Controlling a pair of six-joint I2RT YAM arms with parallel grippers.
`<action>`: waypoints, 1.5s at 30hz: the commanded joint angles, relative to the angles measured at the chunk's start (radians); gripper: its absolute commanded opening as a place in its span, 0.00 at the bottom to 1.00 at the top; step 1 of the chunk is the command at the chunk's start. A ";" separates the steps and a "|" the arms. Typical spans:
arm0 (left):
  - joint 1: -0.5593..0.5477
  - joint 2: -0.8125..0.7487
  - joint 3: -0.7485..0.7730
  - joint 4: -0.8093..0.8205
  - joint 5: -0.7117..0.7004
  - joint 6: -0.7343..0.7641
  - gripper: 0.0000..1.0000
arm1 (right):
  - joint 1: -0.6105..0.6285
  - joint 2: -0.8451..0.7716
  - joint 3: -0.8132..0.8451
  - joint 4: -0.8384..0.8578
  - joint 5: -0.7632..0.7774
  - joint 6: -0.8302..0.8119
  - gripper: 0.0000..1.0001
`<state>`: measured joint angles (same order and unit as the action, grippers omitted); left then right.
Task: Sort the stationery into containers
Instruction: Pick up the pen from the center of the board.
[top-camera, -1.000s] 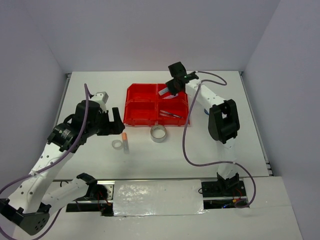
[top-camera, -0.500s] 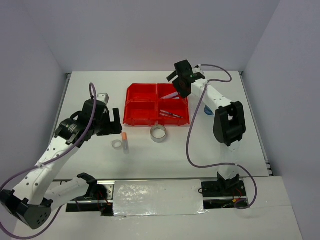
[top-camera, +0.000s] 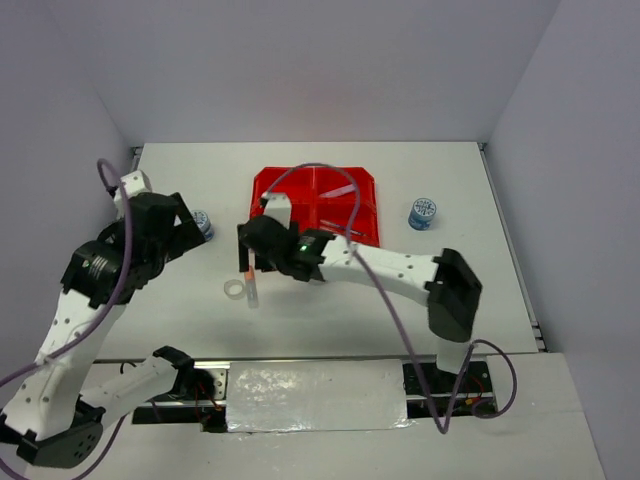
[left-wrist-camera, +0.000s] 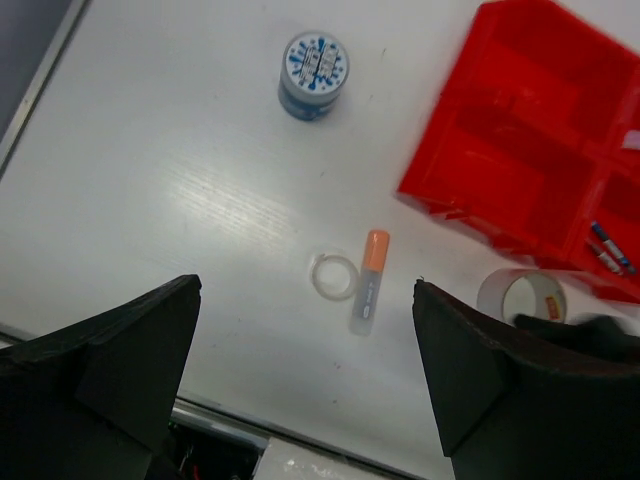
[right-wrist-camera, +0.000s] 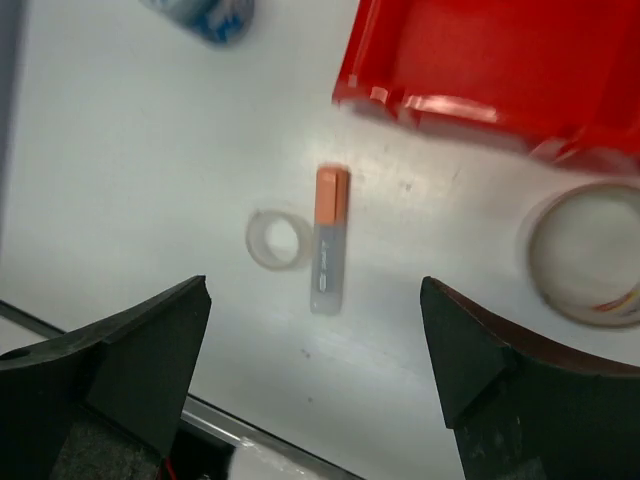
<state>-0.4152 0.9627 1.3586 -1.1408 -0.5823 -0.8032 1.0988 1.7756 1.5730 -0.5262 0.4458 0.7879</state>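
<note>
The red tray stands mid-table with thin pens and a pale flat stick in its right compartments. In front of its left corner lie an orange-capped grey stub and a small clear tape ring. The silvery tape ring sits by the tray's near edge. My right gripper hangs open and empty above the stub. My left gripper is open and empty too, higher up and to the left of the stub and clear ring.
One blue-patterned roll stands left of the tray beside my left gripper. Another blue-patterned roll stands right of the tray. My right arm reaches across the tray's front edge, hiding the silvery ring from above. The table's near edge is close below the stub.
My right arm swung from the tray's far right compartment to the near left, over the stub, its jaws opened. My left arm drew back to the left, uncovering the blue roll.
</note>
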 joint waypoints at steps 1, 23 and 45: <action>0.004 -0.096 0.030 0.062 -0.027 0.036 0.99 | 0.022 0.163 0.005 -0.023 -0.040 -0.008 0.90; -0.037 -0.165 -0.035 0.116 0.144 0.183 0.99 | 0.047 0.498 0.165 -0.080 -0.193 -0.122 0.57; -0.042 -0.127 -0.079 0.173 0.206 0.177 0.99 | -0.497 -0.133 -0.159 -0.041 -0.052 0.555 0.00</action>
<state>-0.4522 0.8299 1.2957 -1.0187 -0.4122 -0.6319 0.6579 1.5982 1.4265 -0.4408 0.2680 1.0222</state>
